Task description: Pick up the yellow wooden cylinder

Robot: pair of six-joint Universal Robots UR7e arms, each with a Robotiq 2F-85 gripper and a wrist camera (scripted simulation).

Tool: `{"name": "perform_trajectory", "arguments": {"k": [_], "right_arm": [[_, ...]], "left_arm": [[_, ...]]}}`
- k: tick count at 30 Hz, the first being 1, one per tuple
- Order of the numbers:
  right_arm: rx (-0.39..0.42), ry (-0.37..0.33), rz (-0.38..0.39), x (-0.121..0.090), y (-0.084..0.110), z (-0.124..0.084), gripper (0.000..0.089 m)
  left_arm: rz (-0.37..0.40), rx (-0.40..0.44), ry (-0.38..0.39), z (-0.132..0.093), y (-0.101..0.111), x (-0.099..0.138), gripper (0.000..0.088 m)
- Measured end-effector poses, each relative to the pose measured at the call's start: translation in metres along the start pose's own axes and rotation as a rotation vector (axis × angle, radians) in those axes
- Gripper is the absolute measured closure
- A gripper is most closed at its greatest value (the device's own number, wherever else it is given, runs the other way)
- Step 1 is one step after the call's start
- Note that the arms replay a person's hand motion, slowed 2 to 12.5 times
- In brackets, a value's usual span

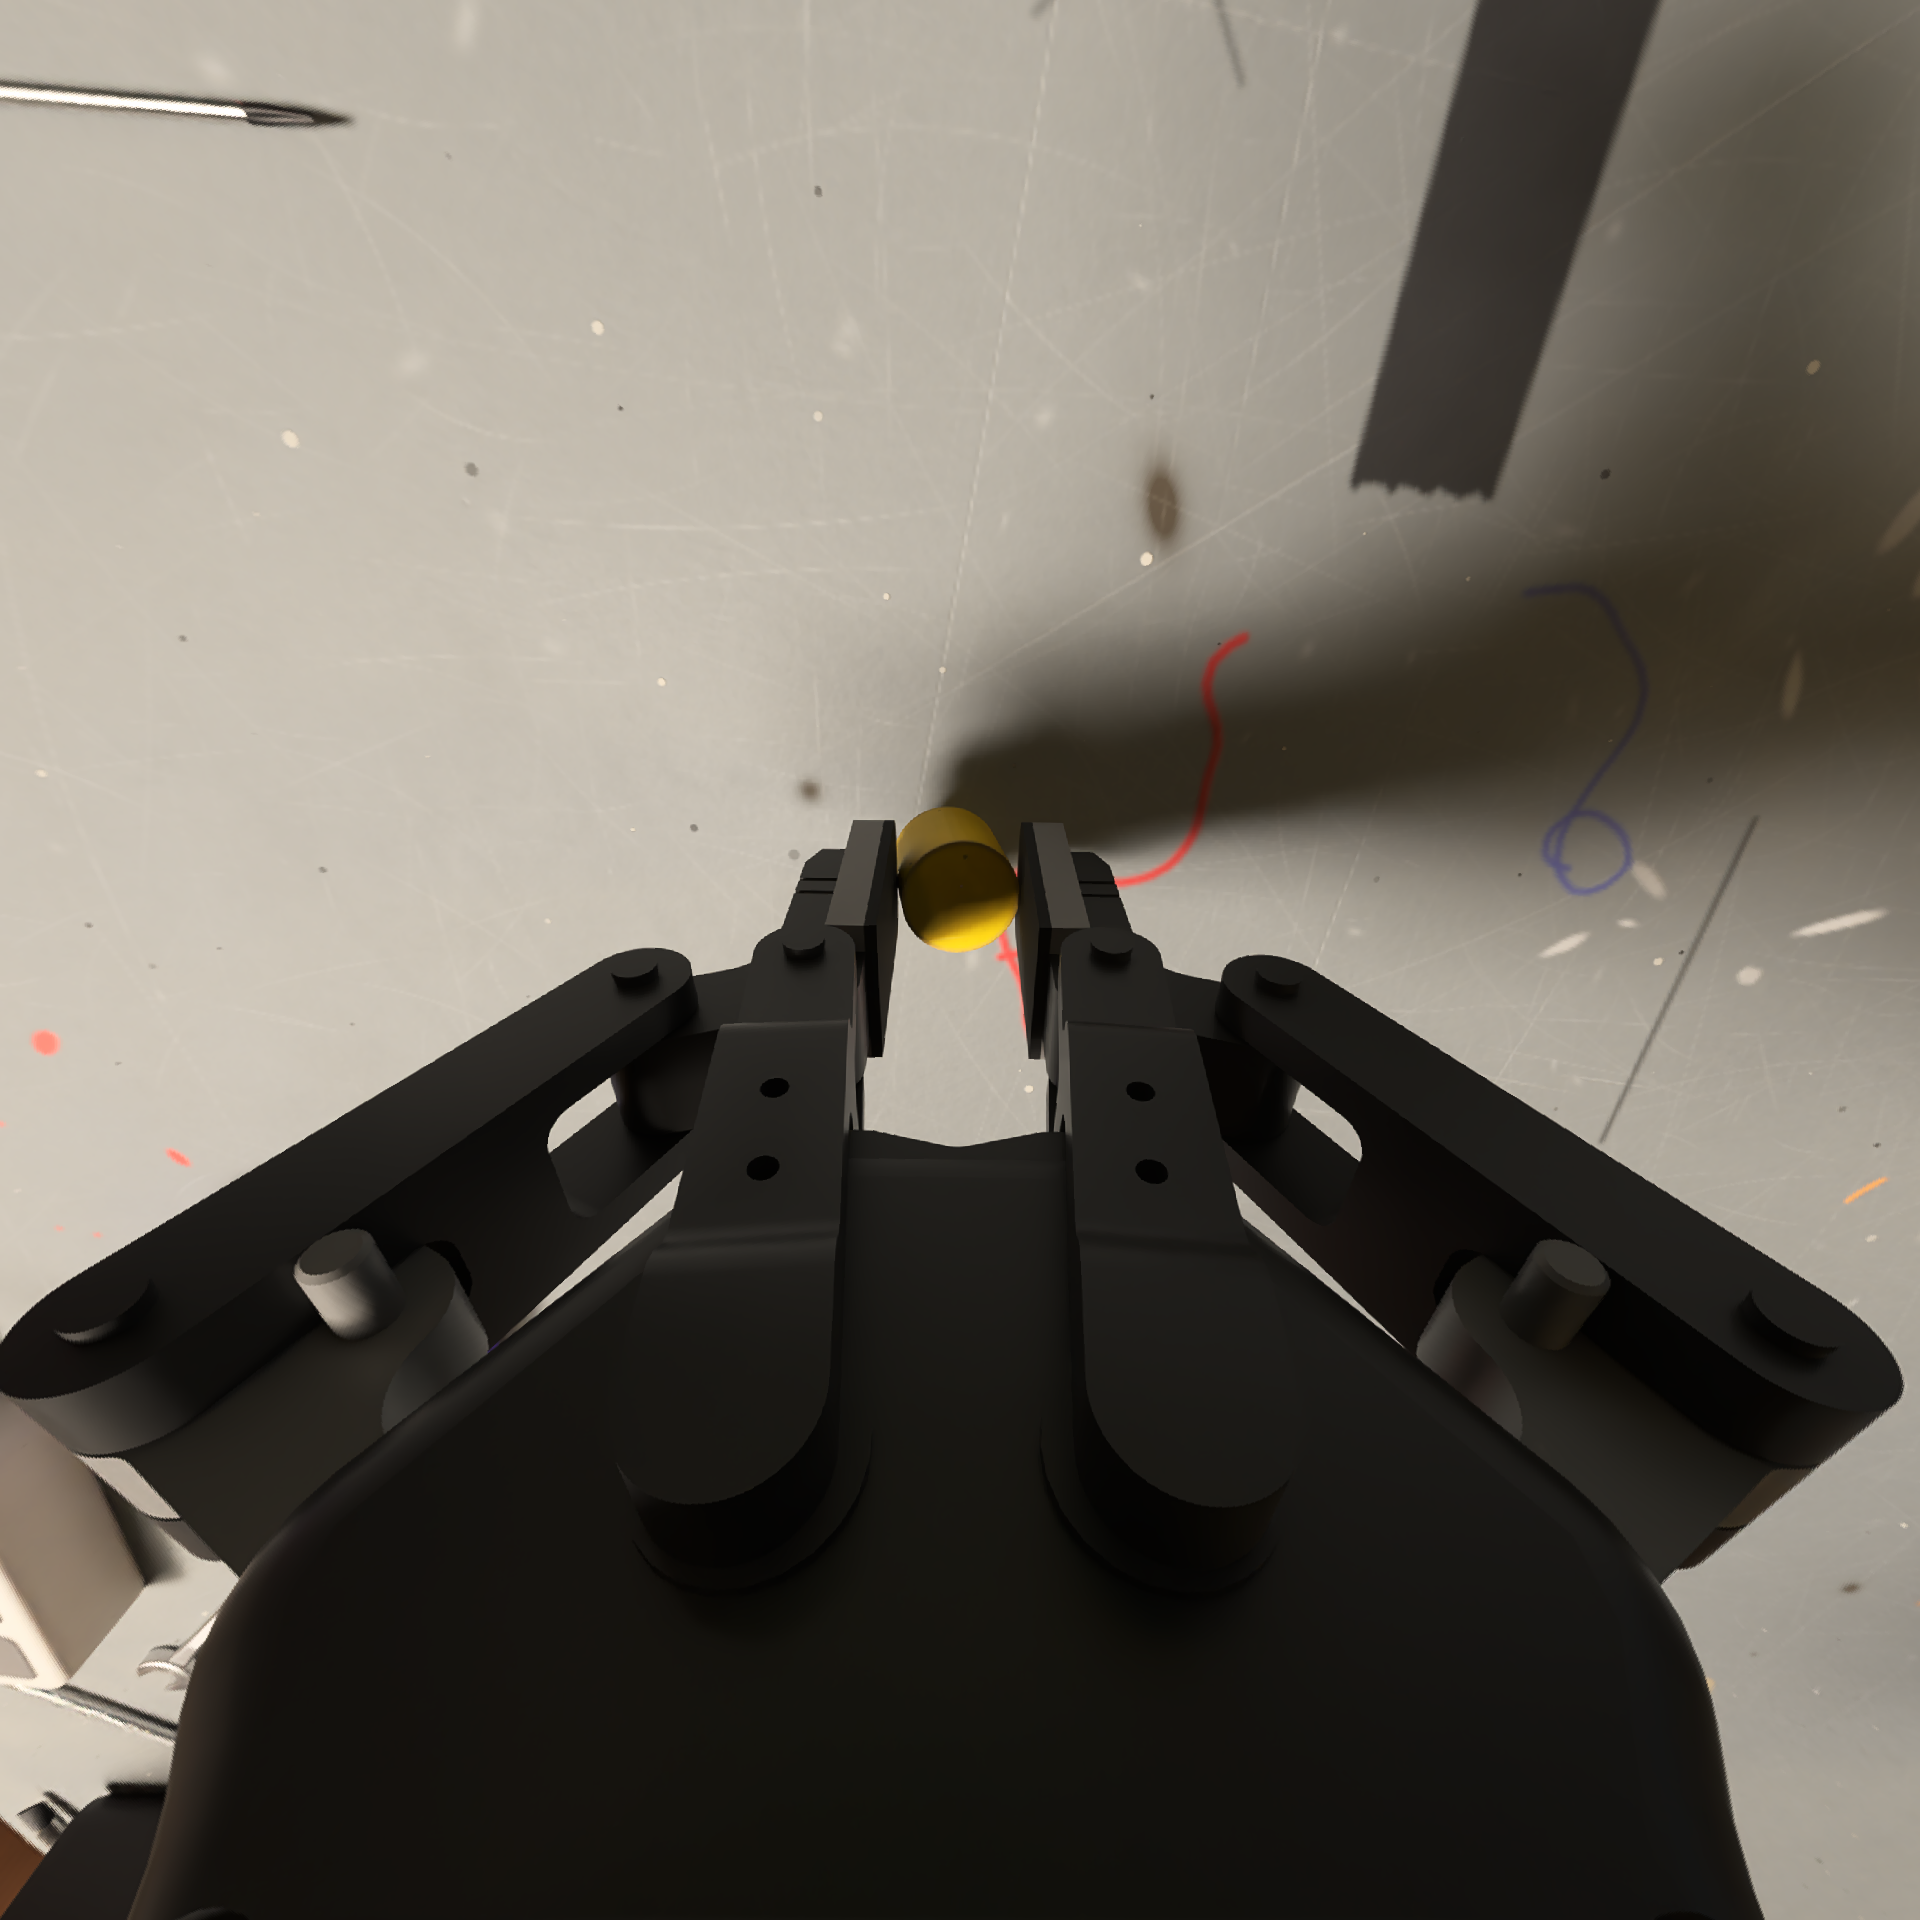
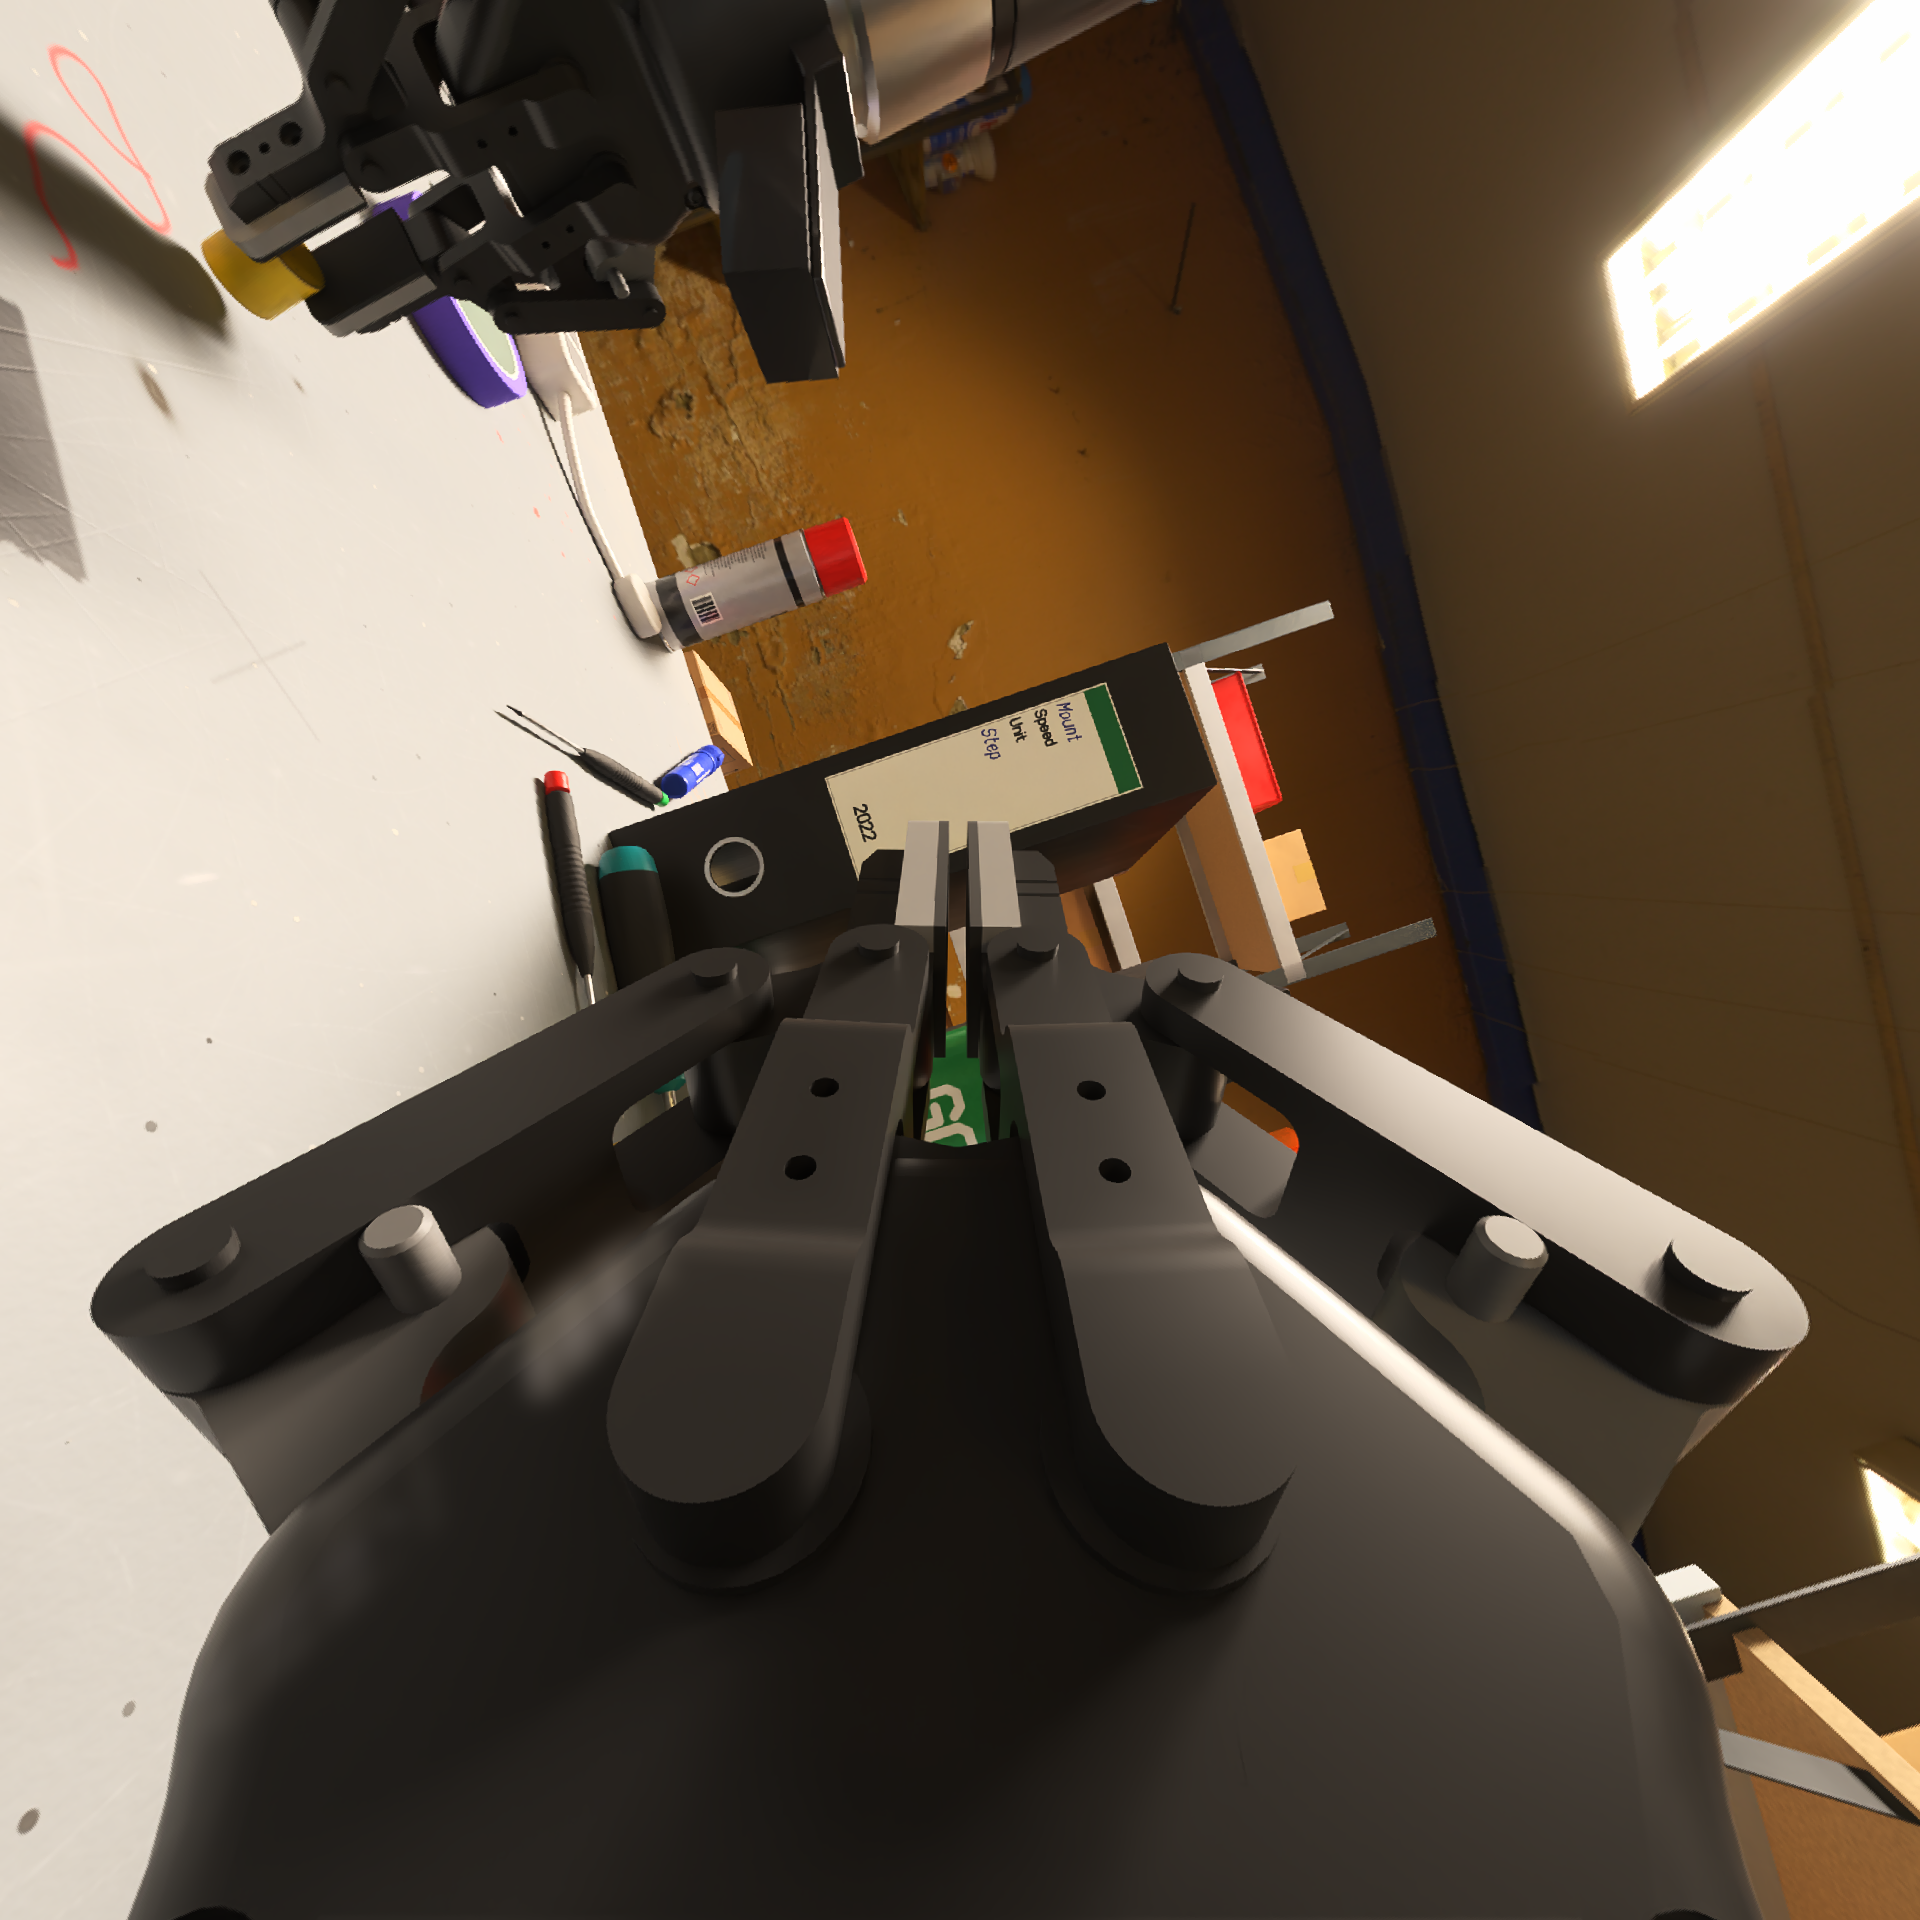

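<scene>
A: Where's the small yellow wooden cylinder (image 1: 957, 894) rn?

B: Between the pads of the left pincer (image 1: 957, 883), lying on its side, round end facing the wrist cam. Left pad touches it; right pad looks touching or a hair off, can't tell. So the black two-finger left pincer is narrowed around it. Right wrist view shows it (image 2: 260, 272) poking out past the fingers, right at the pale scratched worktop (image 1: 520, 520); can't tell if it's lifted.

A: And the right pincer (image 2: 957, 873)?

B: Nearly closed on nothing, thin slit between pads, aimed at a black ring binder (image 2: 914, 800) w/ beige spine label. Well apart from the action.

A: How to do the lift well?

B: Imo: confirm both pads seat firmly first, since a curved side may roll or squirt out. Then go straight up, slow, no twist. Grip sits near the pad tips, so avoid jerks. Keep clear of the purple tape roll (image 2: 473, 348) close by.
</scene>
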State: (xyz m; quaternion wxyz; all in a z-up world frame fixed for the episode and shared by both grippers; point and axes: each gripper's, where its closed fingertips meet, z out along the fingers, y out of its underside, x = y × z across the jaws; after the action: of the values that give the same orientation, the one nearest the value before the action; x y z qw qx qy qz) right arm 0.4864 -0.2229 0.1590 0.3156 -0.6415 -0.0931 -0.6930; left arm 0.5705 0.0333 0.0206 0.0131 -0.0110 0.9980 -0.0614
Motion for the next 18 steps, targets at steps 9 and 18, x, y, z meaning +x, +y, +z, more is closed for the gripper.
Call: {"name": "perform_trajectory", "arguments": {"k": [9, 18], "right_arm": [[0.001, -0.001, 0.002, 0.000, 0.000, 0.000, 0.0864], [0.003, 0.000, 0.003, 0.001, -0.001, 0.000, 0.0863]], "left_arm": [[-0.010, 0.068, -0.076, -0.015, -0.006, -0.007, 0.0672], [-0.027, 0.153, -0.143, -0.040, -0.014, -0.009, 0.0672]]}}
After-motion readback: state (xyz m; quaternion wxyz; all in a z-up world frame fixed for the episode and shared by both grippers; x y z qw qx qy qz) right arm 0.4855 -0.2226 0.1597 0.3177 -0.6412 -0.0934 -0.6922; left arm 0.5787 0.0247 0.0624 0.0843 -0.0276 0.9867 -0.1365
